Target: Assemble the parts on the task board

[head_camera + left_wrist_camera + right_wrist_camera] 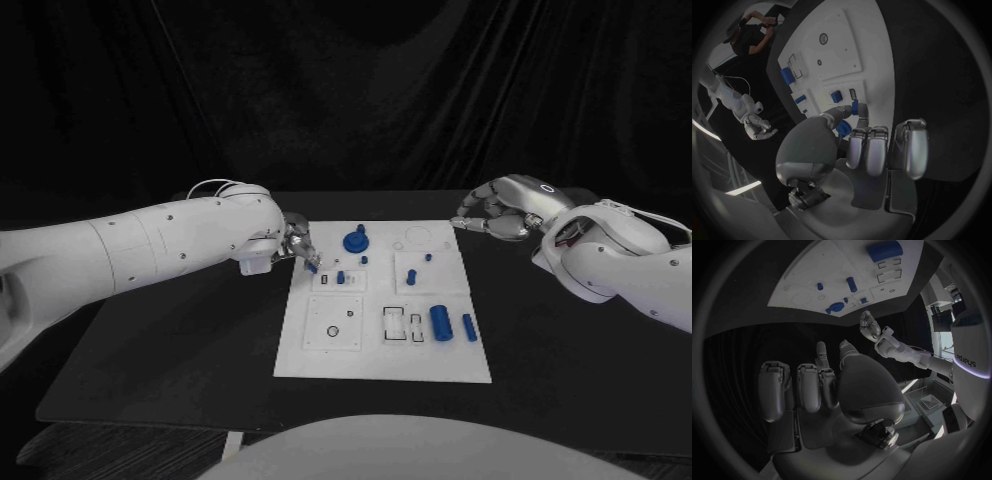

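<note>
**Mia:** Closest to us is the white board point(382, 350), lying flat on the black table point(173, 350). Near this end of it lie a fat blue tube point(440, 323) and a thinner blue peg point(469, 327), side by side.

**Ben:** Why are they lying down?

**Mia:** I think they are waiting to be put into holes. They are not in a slot yet.

**Ben:** What is the left hand point(293, 243) doing?

**Mia:** It sits at the board's left edge. It pinches a small blue piece point(856, 107) between its thumb and a finger. The other fingers point(867, 150) are curled in. The piece hangs just over a little square pocket, so I guess it is going in there.

**Ben:** And the right hand point(495, 215)?

**Mia:** It hovers by the far right corner of the board. Its fingers are bent in and hold nothing. It stays off to the side, maybe to keep out of the way.

**Ben:** What else is on the board?

**Mia:** A round blue knob point(355, 240) stands near the far end, just beside the left hand. A short blue pin point(411, 277) stands in the middle. The knob is close, so the left hand could bump it.
</note>
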Robot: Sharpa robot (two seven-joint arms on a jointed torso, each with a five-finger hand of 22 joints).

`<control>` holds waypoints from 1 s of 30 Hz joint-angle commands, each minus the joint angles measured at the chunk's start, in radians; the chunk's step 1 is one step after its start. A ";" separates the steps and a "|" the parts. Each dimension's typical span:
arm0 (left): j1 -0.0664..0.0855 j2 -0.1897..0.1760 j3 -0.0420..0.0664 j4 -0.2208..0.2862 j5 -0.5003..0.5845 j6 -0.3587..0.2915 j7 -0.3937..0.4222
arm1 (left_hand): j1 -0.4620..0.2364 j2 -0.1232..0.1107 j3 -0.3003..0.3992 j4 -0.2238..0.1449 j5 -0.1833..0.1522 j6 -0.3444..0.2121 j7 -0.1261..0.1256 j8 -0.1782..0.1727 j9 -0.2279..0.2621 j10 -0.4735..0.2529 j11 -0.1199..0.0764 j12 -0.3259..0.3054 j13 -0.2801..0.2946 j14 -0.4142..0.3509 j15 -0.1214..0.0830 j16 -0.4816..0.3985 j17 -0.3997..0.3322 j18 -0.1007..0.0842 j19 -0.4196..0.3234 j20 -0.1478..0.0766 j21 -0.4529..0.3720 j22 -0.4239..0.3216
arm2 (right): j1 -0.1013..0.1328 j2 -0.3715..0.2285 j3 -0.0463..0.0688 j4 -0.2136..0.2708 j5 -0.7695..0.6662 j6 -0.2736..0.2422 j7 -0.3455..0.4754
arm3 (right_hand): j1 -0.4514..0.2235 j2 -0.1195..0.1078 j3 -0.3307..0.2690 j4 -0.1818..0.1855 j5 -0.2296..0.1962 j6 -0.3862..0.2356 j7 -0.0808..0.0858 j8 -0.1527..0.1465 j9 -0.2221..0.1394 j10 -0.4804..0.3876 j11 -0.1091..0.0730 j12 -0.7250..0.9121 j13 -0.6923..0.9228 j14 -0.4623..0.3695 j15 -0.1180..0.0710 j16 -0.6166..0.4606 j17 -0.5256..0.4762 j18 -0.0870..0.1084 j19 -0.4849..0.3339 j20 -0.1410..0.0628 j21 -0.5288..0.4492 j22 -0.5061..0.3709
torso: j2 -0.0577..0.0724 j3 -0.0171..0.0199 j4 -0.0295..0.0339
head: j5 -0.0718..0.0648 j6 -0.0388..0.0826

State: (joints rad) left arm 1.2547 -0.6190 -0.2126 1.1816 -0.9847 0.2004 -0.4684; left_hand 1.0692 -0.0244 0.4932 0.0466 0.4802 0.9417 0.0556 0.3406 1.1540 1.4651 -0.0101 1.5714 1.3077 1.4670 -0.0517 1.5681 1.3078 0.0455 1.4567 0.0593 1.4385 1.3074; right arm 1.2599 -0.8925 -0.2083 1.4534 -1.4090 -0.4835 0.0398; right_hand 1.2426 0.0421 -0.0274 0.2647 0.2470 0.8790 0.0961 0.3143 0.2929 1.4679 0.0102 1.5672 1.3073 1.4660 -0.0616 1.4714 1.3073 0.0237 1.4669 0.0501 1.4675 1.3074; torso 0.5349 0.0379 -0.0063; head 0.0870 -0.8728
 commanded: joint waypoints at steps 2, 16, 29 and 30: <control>-0.008 0.007 0.001 -0.003 0.002 -0.011 0.009 | -0.011 -0.001 0.070 -0.064 -0.007 -0.002 -0.005 -0.006 0.000 0.106 -0.008 -0.001 0.263 0.104 -0.007 0.003 0.263 -0.006 0.002 -0.004 -0.005 0.211 | -0.003 0.002 0.001 -0.001 -0.001 -0.001 -0.012 | 0.003 0.004 0.000 -0.007 0.004 0.003 0.000 -0.002 0.000 0.103 0.006 0.004 0.263 0.060 0.008 -0.004 0.003 0.005 0.053 0.005 -0.003 0.225 | 0.003 -0.0019 0.0011 | 0.001 0.000; -0.030 0.019 0.000 -0.012 0.001 -0.029 0.014 | -0.020 0.004 0.068 -0.056 -0.017 -0.005 -0.004 -0.010 -0.001 0.106 -0.006 -0.001 0.263 0.104 -0.006 0.003 0.263 -0.005 0.000 -0.004 -0.008 0.210 | -0.004 0.001 0.001 -0.001 0.000 -0.010 -0.007 | 0.005 0.001 -0.002 -0.009 0.004 -0.002 0.003 -0.006 -0.003 0.103 0.008 0.004 0.263 0.059 0.010 -0.006 -0.001 0.006 0.052 0.006 -0.006 0.224 | 0.002 -0.0007 0.0003 | 0.003 0.000; -0.035 0.026 0.000 -0.014 0.002 -0.036 0.018 | -0.019 0.007 0.069 -0.055 -0.014 -0.006 -0.004 -0.011 -0.001 0.106 -0.006 -0.001 0.263 0.104 -0.006 0.003 0.263 -0.005 -0.002 -0.004 -0.010 0.209 | -0.005 0.002 0.001 -0.001 0.000 -0.014 -0.003 | 0.005 0.001 -0.002 -0.009 0.004 -0.004 0.004 -0.007 -0.003 0.103 0.009 0.004 0.263 0.056 0.010 -0.012 -0.016 0.008 0.048 0.006 -0.013 0.221 | 0.002 -0.0011 0.0000 | 0.004 0.000; -0.036 0.027 0.000 -0.014 0.002 -0.037 0.018 | -0.019 0.007 0.069 -0.055 -0.014 -0.006 -0.004 -0.011 -0.001 0.106 -0.006 -0.001 0.263 0.104 -0.006 0.003 0.263 -0.005 -0.002 -0.004 -0.010 0.209 | -0.005 0.002 0.001 -0.002 0.000 -0.014 -0.003 | 0.005 0.001 -0.003 -0.009 0.004 -0.005 0.004 -0.008 -0.004 0.103 0.009 0.004 0.263 0.056 0.011 -0.013 -0.018 0.009 0.047 0.006 -0.016 0.220 | 0.002 -0.0008 0.0000 | 0.004 0.000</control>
State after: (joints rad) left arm 1.2210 -0.5946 -0.2129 1.1671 -0.9848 0.1735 -0.4657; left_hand 1.0495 -0.0308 0.5249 0.0232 0.4646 0.9358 0.0578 0.3343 1.1540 1.4650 -0.0102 1.5714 1.3077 1.4670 -0.0517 1.5681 1.3076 0.0455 1.4566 0.0594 1.4345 1.3073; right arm 1.2571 -0.8902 -0.2083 1.4518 -1.4077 -0.4858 0.0418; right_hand 1.2424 0.0420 -0.0302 0.2619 0.2470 0.8790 0.0961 0.3105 0.2898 1.4641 0.0140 1.5672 1.3080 1.4663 -0.0561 1.4629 1.2900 0.0236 1.4669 0.0501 1.4576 1.3081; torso 0.5363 0.0368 -0.0063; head 0.0904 -0.8728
